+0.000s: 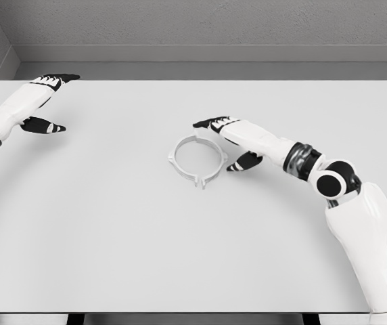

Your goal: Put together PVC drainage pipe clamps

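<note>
A white ring-shaped pipe clamp (197,161) lies flat near the middle of the white table (112,237). My right hand (229,141) hovers just to its right, fingers stretched toward the ring's upper rim and thumb (245,162) below, open and holding nothing. It is close to the clamp, but I cannot tell whether it touches. My left hand (48,101) is far off at the table's upper left, fingers extended, thumb (43,126) apart, also open and holding nothing.
The table's far edge is separated from a grey wall by a strip of floor. Its front edge runs along the bottom of the view.
</note>
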You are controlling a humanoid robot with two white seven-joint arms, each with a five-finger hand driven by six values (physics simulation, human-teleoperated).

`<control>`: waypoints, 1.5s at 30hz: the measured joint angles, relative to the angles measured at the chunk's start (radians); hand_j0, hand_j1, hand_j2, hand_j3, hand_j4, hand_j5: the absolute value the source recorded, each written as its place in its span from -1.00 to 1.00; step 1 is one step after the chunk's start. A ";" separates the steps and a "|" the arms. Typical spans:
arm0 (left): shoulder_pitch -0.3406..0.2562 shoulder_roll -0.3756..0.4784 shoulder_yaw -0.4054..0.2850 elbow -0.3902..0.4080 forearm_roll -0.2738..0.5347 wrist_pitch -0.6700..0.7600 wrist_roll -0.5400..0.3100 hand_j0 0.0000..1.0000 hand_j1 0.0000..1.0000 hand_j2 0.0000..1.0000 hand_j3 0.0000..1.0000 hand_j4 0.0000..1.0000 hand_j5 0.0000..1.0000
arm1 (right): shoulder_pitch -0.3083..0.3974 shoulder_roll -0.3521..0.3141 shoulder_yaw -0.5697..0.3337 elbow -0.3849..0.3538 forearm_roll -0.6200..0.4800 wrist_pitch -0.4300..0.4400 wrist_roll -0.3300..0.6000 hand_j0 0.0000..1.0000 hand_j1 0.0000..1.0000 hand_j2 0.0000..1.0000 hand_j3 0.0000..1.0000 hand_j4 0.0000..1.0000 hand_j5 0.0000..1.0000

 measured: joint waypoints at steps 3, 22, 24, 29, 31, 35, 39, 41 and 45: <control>0.000 0.000 0.000 0.000 0.000 0.000 0.000 1.00 1.00 1.00 1.00 1.00 1.00 | -0.014 0.003 0.000 0.022 0.002 0.000 0.000 1.00 1.00 1.00 1.00 1.00 1.00; 0.000 0.000 0.001 0.000 0.000 0.000 0.000 1.00 1.00 1.00 1.00 1.00 1.00 | -0.060 0.032 0.007 0.107 0.017 -0.001 -0.001 1.00 1.00 1.00 1.00 1.00 1.00; 0.000 0.000 0.001 0.000 0.000 0.000 0.000 1.00 1.00 1.00 1.00 1.00 1.00 | -0.064 0.036 0.007 0.119 0.017 -0.001 -0.001 1.00 1.00 1.00 1.00 1.00 1.00; 0.000 0.000 0.001 0.000 0.000 0.000 0.000 1.00 1.00 1.00 1.00 1.00 1.00 | -0.066 0.039 0.008 0.134 0.020 -0.001 -0.001 1.00 1.00 1.00 1.00 1.00 1.00; 0.000 0.000 0.001 0.000 0.000 0.000 0.000 1.00 1.00 1.00 1.00 1.00 1.00 | -0.066 0.040 0.008 0.136 0.021 -0.001 -0.001 1.00 1.00 1.00 1.00 1.00 1.00; 0.000 0.000 0.001 0.000 0.000 0.000 0.000 1.00 1.00 1.00 1.00 1.00 1.00 | -0.067 0.043 0.008 0.137 0.021 -0.001 -0.001 1.00 1.00 1.00 1.00 1.00 1.00; 0.000 0.000 0.001 0.000 0.000 0.000 0.000 1.00 1.00 1.00 1.00 1.00 1.00 | -0.074 0.052 0.007 0.138 0.025 -0.001 -0.001 1.00 1.00 1.00 1.00 1.00 1.00; -0.002 0.000 0.001 0.000 0.000 0.000 0.000 1.00 1.00 1.00 1.00 1.00 1.00 | -0.074 0.058 0.008 0.139 0.028 0.000 -0.001 1.00 1.00 1.00 1.00 1.00 1.00; -0.002 0.000 0.001 0.000 0.000 0.000 0.000 1.00 1.00 1.00 1.00 1.00 1.00 | -0.084 0.064 0.010 0.150 0.030 0.000 -0.001 1.00 1.00 1.00 1.00 1.00 1.00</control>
